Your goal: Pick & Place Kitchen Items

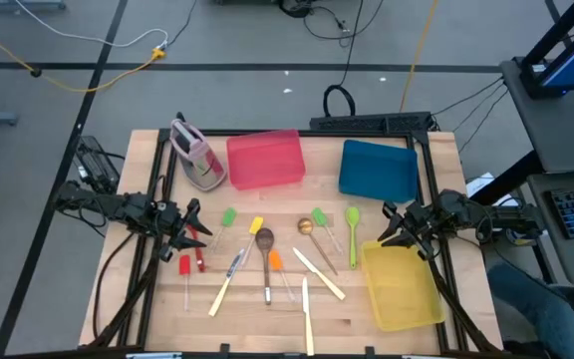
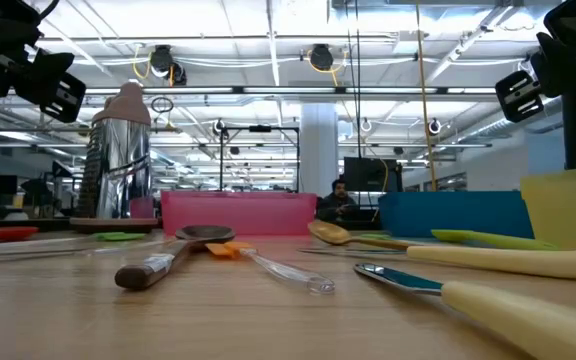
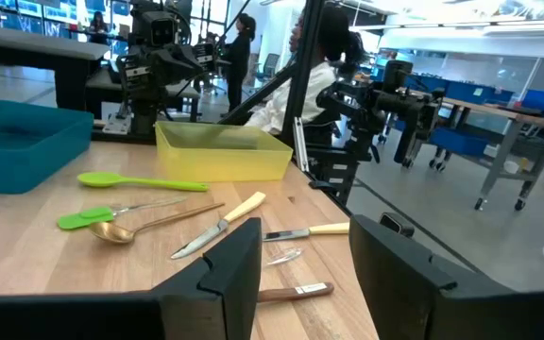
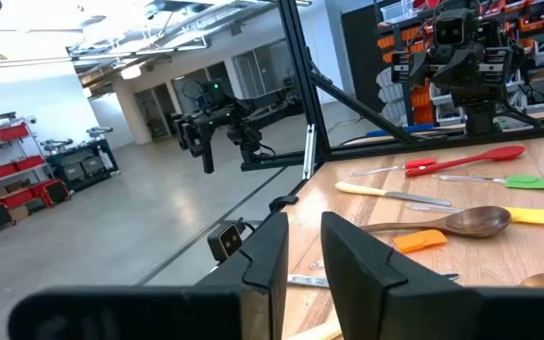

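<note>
- Your left gripper [image 1: 195,235] hovers above the bench's left edge, its fingers [image 3: 225,269] spread apart and empty.
- Your right gripper [image 1: 391,237] hovers near the right edge, just beside the yellow tray [image 1: 403,286]; its fingers [image 4: 270,260] stand a narrow gap apart with nothing between them.
- The utensils [image 1: 267,261] lie loose on the bench [image 1: 147,309] across its middle, toward the front edge, between the two grippers.
- A green spoon [image 1: 352,226] lies nearest the right gripper, and a red-headed piece [image 1: 184,271] nearest the left one.
- The red tray [image 1: 265,160] and blue tray [image 1: 379,170] sit along the back edge.
- The pink-grey stand [image 1: 196,155] is at the back left corner.
</note>
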